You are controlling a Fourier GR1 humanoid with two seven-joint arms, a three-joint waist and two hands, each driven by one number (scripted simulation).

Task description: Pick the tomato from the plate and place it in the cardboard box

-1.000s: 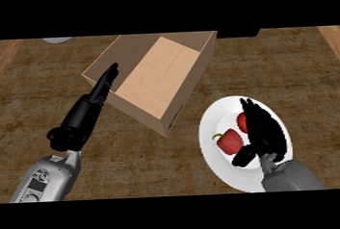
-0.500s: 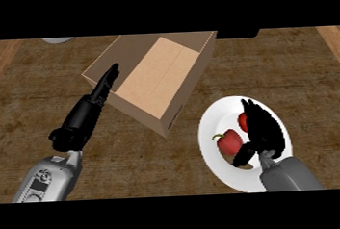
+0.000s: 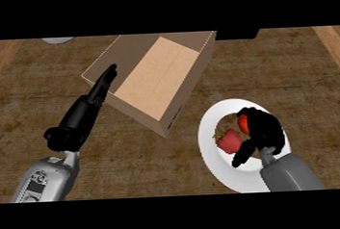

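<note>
Even, diffuse light; white round plate (image 3: 225, 174) brightest, no glare. Brown wooden counter (image 3: 285, 73) moderately dim.

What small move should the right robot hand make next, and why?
Probably curl the fingers fully round the tomato. The right robot hand sits over it with the thumb below, but the tomato rests on the plate, not lifted yet.
</note>
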